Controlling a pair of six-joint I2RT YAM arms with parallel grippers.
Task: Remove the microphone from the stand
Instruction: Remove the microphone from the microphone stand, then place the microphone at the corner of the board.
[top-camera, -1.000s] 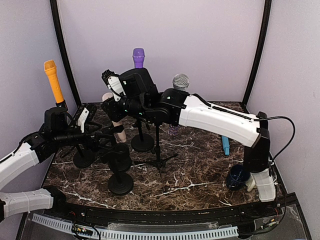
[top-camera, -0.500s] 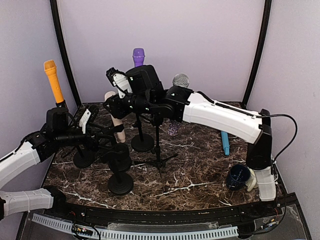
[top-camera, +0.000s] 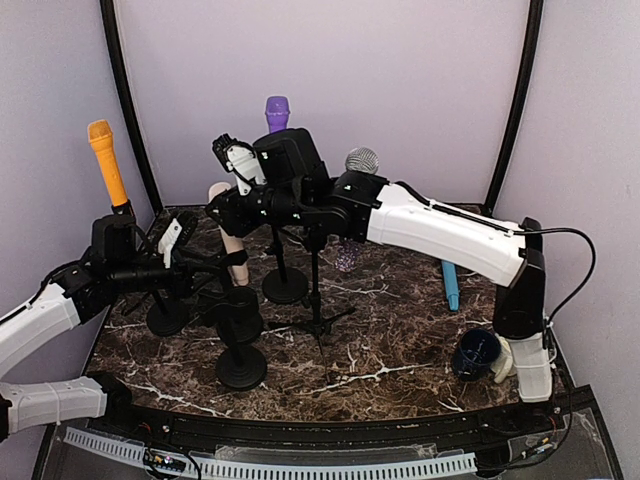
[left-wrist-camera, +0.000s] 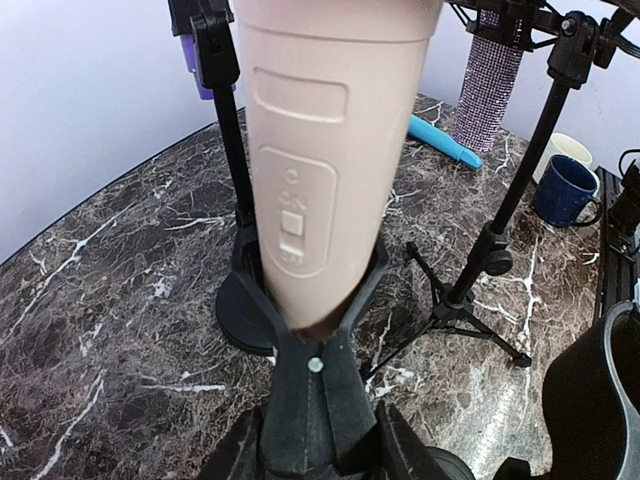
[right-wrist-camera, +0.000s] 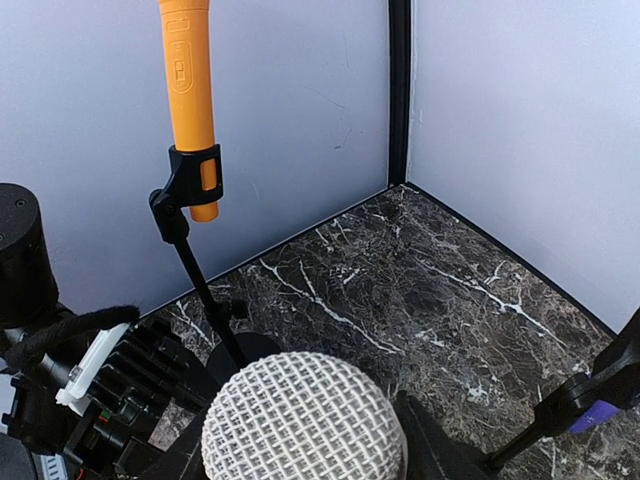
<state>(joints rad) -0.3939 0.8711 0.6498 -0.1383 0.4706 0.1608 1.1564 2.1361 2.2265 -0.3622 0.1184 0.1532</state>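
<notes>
A beige microphone (left-wrist-camera: 325, 150) with a white mesh head (right-wrist-camera: 303, 420) stands upright in the black clip (left-wrist-camera: 315, 335) of its stand (top-camera: 241, 368). My right gripper (right-wrist-camera: 305, 445) is shut on the mesh head from the right, a dark finger showing on each side. From the top view the right gripper (top-camera: 228, 195) covers part of the head, and the beige body (top-camera: 234, 250) shows. My left gripper (left-wrist-camera: 318, 445) reaches in from the left, and its fingers press both sides of the clip's stem just under the microphone. In the top view the left gripper (top-camera: 205, 265) sits low beside the stand.
An orange microphone (top-camera: 105, 160), a purple one (top-camera: 277, 113) and a glittery silver one (top-camera: 362, 160) on a tripod (left-wrist-camera: 480, 290) stand close around. A blue microphone (top-camera: 451, 288) lies at the right. A navy mug (top-camera: 474, 352) stands near the right arm's base.
My left gripper's jaws have closed in onto the clip's stem. The right gripper has shifted slightly up and right with the microphone head in it, then held still.
</notes>
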